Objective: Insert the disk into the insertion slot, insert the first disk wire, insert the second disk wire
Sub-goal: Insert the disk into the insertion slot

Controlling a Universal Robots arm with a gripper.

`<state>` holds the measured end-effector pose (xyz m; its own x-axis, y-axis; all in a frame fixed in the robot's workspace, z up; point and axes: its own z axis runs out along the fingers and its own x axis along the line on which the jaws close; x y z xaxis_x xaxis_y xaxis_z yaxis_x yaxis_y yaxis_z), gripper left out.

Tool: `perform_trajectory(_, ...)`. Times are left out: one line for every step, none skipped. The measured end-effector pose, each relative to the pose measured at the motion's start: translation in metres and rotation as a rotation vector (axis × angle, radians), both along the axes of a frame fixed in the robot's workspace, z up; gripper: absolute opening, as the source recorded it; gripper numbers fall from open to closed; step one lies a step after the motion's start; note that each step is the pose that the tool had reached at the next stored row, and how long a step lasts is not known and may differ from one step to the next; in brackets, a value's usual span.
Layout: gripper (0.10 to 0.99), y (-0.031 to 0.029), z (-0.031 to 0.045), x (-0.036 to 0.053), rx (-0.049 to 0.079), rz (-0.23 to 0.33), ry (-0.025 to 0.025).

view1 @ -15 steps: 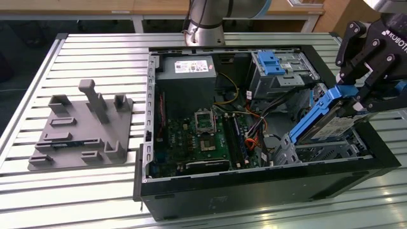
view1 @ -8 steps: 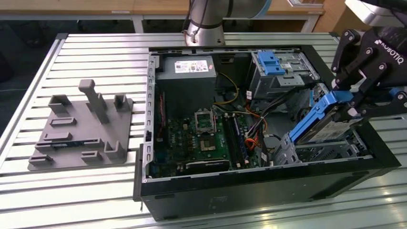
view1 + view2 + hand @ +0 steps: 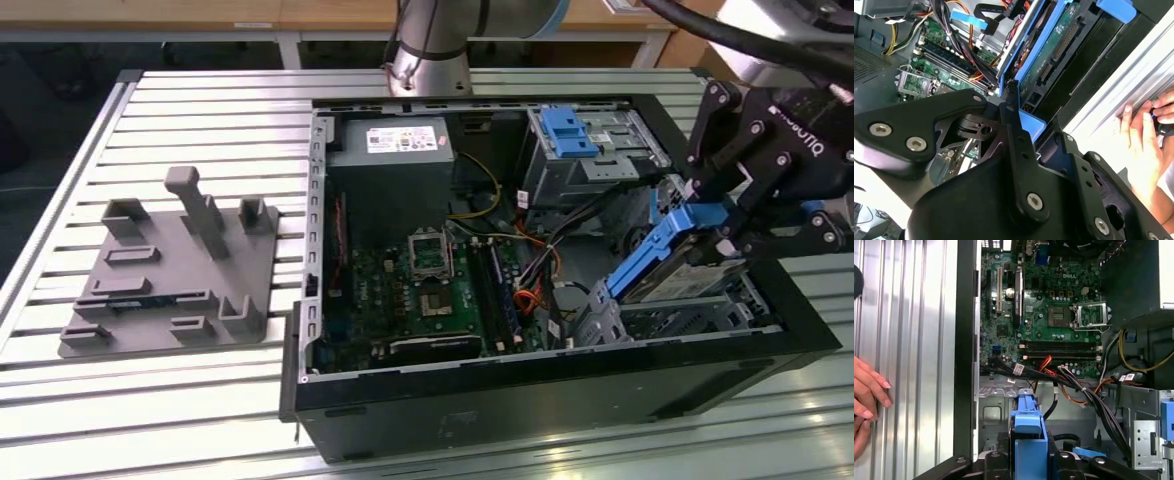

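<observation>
Disk (image 3: pixel 663 262), silver-grey in bright blue plastic carrier | tilted over perforated grey metal insertion slot (image 3: pixel 687 318) | black gripper (image 3: pixel 705 222) clenched on it | risk: tilt jams carrier on slot rim.

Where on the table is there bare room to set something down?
Bare slatted table on the far and near sides of the grey fixture, at the exterior view's left. Crowded inside the case: wires and the disk at the cage.

disk (image 3: pixel 663 250) tilted over insertion slot (image 3: pixel 687 320), perhaps partly in
</observation>
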<state>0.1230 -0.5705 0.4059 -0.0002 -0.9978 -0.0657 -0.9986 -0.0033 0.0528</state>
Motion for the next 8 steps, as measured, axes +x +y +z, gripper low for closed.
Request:
perform_trajectory(0.365,0.0000,-0.0018,0.0000,0.000,0.000,0.0001)
perform_trajectory(0.365,0.0000,-0.0036,0.0000,0.000,0.000,0.0001)
perform_trajectory(0.365,0.0000,-0.0055,0.0000,0.000,0.000,0.0001)
perform_trajectory(0.365,0.0000,-0.0074,0.0000,0.000,0.000,0.0001)
perform_trajectory(0.365,0.0000,-0.0091,0.0000,0.000,0.000,0.0001)
perform_trajectory(0.365,-0.0001,-0.0110,0.0000,0.000,0.000,0.0002)
perform_trajectory(0.365,0.0000,-0.0121,0.0000,0.000,0.000,0.0002)
perform_trajectory(0.365,0.0000,-0.0127,0.0000,0.000,0.000,0.0001)
